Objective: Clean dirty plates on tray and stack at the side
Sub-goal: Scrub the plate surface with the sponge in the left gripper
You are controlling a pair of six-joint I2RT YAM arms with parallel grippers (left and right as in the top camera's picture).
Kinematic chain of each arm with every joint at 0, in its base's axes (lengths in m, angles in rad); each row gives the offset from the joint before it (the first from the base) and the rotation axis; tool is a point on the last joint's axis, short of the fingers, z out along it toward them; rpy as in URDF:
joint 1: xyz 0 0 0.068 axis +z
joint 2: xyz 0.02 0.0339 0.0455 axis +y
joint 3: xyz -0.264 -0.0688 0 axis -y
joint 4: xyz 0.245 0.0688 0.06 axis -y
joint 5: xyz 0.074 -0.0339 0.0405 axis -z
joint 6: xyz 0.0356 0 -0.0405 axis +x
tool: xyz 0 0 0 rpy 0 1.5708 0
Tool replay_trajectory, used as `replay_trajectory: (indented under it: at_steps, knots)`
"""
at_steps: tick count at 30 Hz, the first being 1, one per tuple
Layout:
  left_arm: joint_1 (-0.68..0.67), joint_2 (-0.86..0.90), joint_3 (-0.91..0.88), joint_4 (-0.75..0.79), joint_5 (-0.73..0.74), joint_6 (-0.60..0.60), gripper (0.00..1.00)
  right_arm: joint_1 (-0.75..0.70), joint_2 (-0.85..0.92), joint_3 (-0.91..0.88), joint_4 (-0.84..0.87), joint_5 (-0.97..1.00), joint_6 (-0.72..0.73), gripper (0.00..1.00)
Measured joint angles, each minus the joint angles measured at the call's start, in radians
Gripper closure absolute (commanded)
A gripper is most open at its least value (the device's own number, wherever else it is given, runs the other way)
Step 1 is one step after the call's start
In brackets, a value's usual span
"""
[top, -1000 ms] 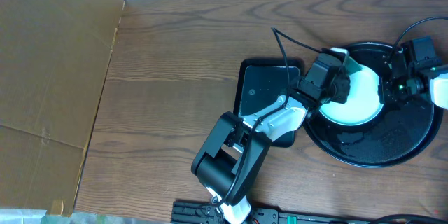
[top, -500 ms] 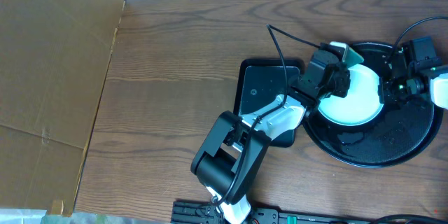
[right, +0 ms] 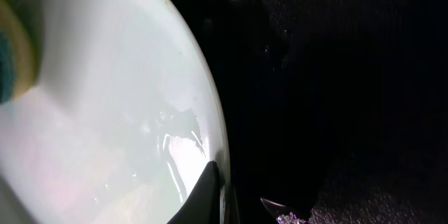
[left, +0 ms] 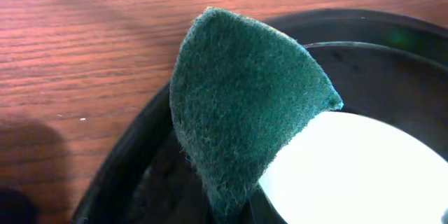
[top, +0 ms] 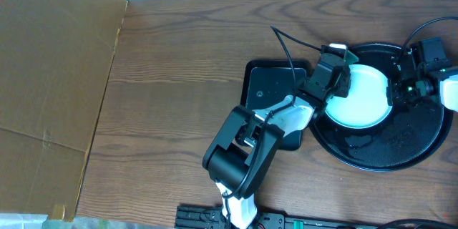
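Overhead: end effector (top: pixel 342 58) seemingly around sponge (left: pixel 238 105)

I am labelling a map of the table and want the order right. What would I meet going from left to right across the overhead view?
cardboard panel → rectangular black tray → green scouring pad → white plate → right pincer

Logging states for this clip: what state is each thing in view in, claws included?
Left claw: shut on the sponge.
Right claw: shut on the rim of the plate.
Sponge: green, over the plate's edge.
Plate: in the round tray, wet sheen.
Round tray: wet, one plate in view on it.
Rectangular tray: lying flat, partly covered.
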Motion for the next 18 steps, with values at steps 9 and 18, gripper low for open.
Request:
replay_trajectory:
  at_steps: [9,18]
  knots:
    - [0.001,0.001,0.000,-0.047,0.002,0.137,0.93,0.000,0.000,0.000,0.002,0.000,0.000,0.98]
    - [-0.029,-0.069,-0.001,-0.198,-0.006,0.175,0.93,0.000,0.000,0.000,0.005,0.001,0.000,0.98]
